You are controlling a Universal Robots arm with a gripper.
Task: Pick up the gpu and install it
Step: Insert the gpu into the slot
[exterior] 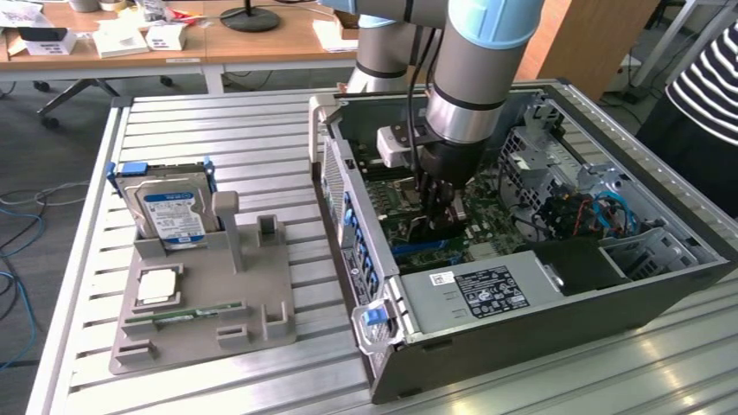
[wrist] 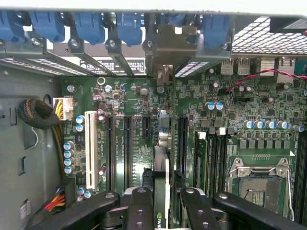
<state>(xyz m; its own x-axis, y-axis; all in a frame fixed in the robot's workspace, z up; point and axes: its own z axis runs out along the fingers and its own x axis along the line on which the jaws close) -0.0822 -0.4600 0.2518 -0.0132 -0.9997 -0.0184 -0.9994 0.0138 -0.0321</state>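
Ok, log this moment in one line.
gripper: shut on graphics card | place: inside computer case | card: on edge at motherboard slots | seated: cannot tell

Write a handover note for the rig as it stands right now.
Hand: shut on the graphics card, inside the computer case.
Card: edge-on over the motherboard, parallel to its slots.
Done: card picked up and brought into the case.
Left: card not released; can't tell whether it is seated in a slot.
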